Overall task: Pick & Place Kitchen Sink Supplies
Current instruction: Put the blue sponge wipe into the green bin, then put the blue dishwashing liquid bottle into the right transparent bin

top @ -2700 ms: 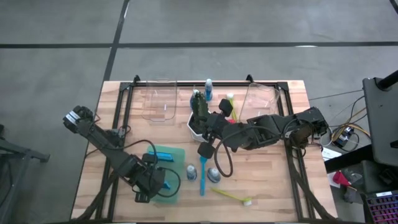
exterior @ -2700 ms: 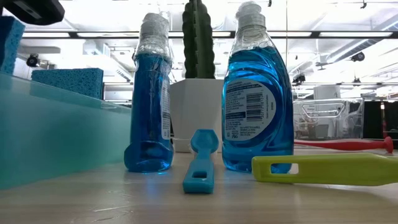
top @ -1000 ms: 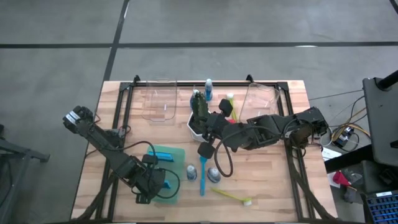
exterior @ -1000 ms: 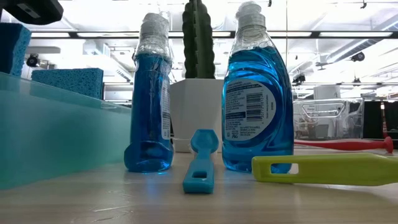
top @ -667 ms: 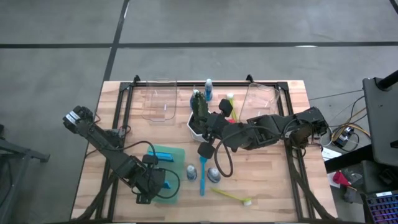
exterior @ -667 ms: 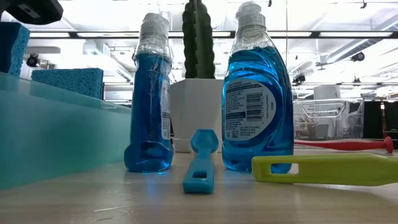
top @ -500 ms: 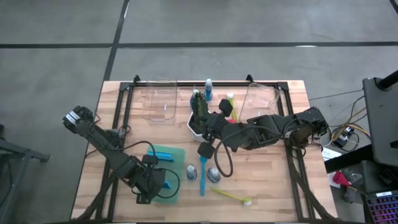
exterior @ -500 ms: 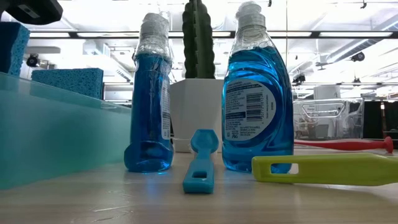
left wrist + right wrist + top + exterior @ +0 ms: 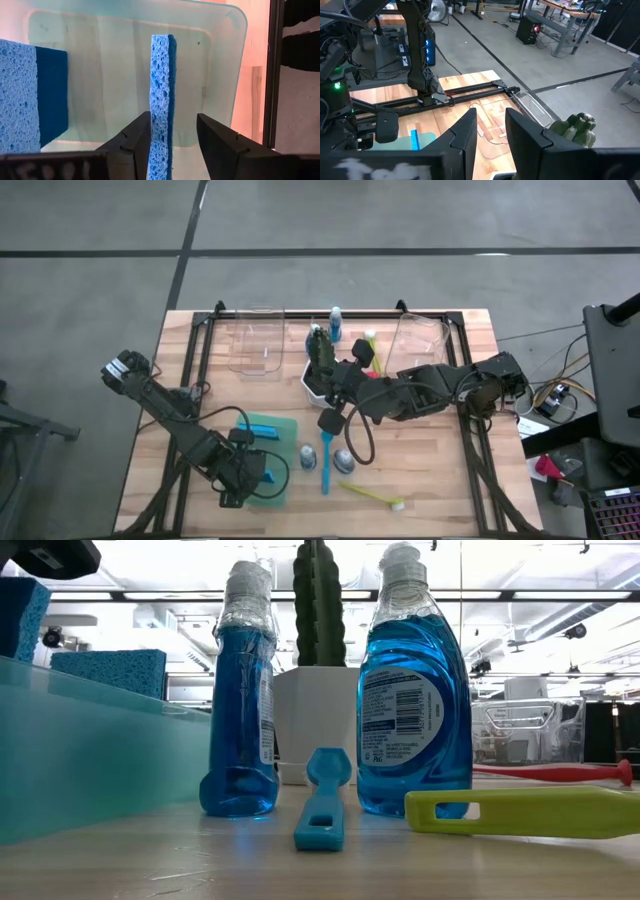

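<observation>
Since the earlier frames almost nothing has moved: the left tool [image 9: 172, 135] hangs over the green tray [image 9: 220, 75] as before, but its jaws now stand apart around an upright sponge [image 9: 161, 90], one touching it, one clear. A second sponge [image 9: 30, 95] stands on edge in the tray. On the desk [image 9: 440, 480] stand four bottles [image 9: 415, 690], with blue [image 9: 325, 460] and yellow [image 9: 372, 495] brushes near two; the right tool [image 9: 490, 130], jaws slightly apart and empty, waits by the cactus [image 9: 318, 352]
</observation>
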`<state>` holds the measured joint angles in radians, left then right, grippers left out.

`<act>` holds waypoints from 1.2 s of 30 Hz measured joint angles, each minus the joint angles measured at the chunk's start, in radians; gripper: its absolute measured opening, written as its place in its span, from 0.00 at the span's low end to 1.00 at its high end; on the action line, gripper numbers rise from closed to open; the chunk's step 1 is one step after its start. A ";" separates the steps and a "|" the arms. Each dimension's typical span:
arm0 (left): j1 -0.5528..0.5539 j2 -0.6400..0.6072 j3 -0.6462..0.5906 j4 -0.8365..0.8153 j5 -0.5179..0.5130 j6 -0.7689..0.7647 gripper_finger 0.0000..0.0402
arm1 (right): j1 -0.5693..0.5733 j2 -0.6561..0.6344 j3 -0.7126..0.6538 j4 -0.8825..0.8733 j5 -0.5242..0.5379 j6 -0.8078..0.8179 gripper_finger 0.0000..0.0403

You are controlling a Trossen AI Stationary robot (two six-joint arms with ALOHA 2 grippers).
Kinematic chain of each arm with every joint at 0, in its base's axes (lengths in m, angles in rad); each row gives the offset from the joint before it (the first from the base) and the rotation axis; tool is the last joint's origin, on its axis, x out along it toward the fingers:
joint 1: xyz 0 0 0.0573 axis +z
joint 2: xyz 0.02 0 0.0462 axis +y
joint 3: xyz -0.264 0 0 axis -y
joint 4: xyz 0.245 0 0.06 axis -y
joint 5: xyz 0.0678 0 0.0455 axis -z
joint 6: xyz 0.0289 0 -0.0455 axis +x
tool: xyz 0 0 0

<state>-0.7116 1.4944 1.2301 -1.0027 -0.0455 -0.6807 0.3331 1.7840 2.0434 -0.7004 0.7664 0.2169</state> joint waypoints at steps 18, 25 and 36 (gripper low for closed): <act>-0.009 0.000 0.000 0.008 0.062 -0.035 0.39 | 0.000 0.000 0.000 0.000 0.000 -0.005 0.26; -0.013 0.000 0.000 0.008 0.058 -0.036 0.38 | 0.000 0.000 -0.003 0.000 0.000 -0.011 0.24; -0.013 -0.001 0.000 0.008 0.047 -0.033 0.38 | 0.000 0.000 -0.005 0.000 0.000 -0.011 0.27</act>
<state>-0.7242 1.4937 1.2304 -0.9951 0.0014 -0.7142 0.3328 1.7840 2.0380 -0.7006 0.7662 0.2062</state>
